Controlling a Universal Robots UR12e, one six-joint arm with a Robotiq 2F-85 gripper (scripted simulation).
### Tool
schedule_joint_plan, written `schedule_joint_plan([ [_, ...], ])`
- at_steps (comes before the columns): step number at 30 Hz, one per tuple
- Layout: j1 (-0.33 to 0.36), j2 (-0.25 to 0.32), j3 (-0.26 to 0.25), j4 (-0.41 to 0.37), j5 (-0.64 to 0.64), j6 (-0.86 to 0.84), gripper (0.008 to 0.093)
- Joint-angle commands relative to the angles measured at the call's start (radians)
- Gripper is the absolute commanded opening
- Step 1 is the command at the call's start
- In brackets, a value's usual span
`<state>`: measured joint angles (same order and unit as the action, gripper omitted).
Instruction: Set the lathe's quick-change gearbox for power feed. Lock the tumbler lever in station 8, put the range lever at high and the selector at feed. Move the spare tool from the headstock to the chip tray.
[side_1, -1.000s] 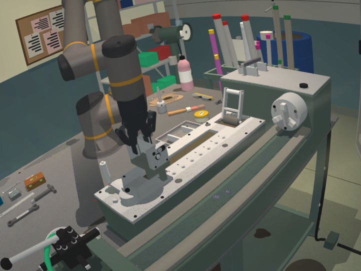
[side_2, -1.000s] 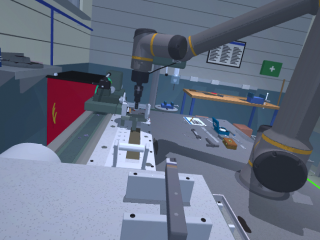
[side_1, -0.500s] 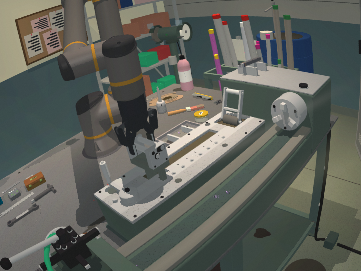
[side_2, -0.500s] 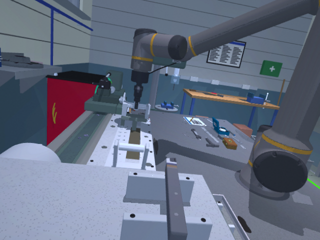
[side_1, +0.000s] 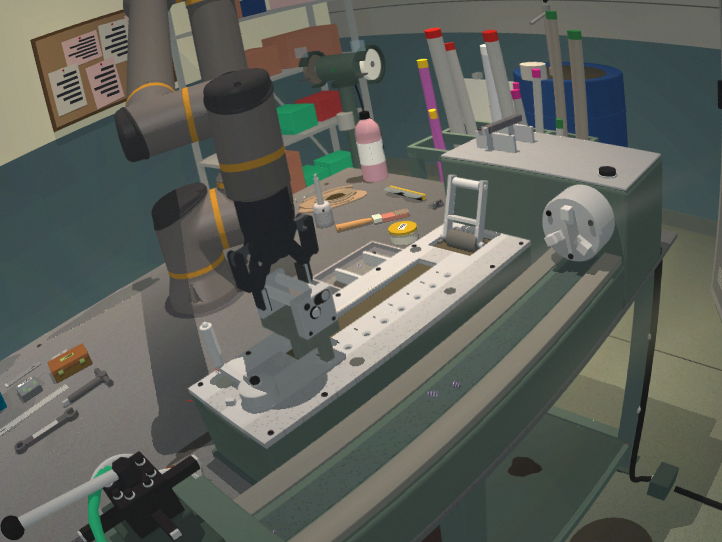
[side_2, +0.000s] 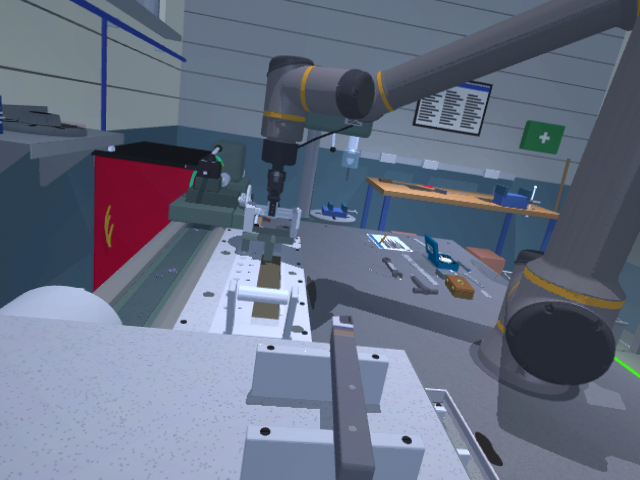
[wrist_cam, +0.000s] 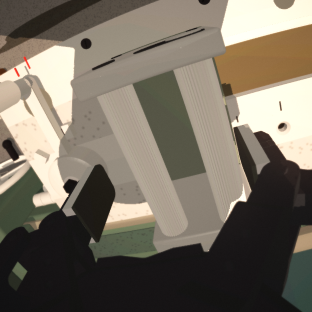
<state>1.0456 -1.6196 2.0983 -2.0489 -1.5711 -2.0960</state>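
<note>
On the gearbox plate (side_1: 373, 315) at the front of the lathe, the tumbler lever's grey handle block (side_1: 300, 309) stands at the plate's left end, past the row of station holes (side_1: 402, 300). My gripper (side_1: 280, 280) is open around the ribbed handle (wrist_cam: 171, 151) and holds nothing. A white U-shaped lever (side_1: 465, 213) stands at the plate's right end, and a small white lever (side_1: 210, 341) stands at the left corner. The spare tool (side_2: 349, 398), a dark bar, rests in a grey holder on the headstock top (side_1: 548, 157). The chip tray (side_1: 408, 408) runs along the lathe's front.
The lathe's chuck (side_1: 574, 221) faces the bed. The grey table behind carries a pink bottle (side_1: 371, 146), a tin (side_1: 402, 231), a hammer (side_1: 87, 385) and wrenches. A rack of bar stock (side_1: 496, 87) stands behind the headstock, and the tool post (side_1: 140, 490) sits at the near left.
</note>
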Motion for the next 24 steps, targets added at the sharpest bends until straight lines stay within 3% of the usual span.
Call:
schedule_joint_plan([
  [1, 0.0, 0.0, -0.001, 0.0, 0.0, 0.0, 0.078],
  [24, 0.0, -0.013, -0.018, 0.029, 0.0, 0.0, 0.078],
])
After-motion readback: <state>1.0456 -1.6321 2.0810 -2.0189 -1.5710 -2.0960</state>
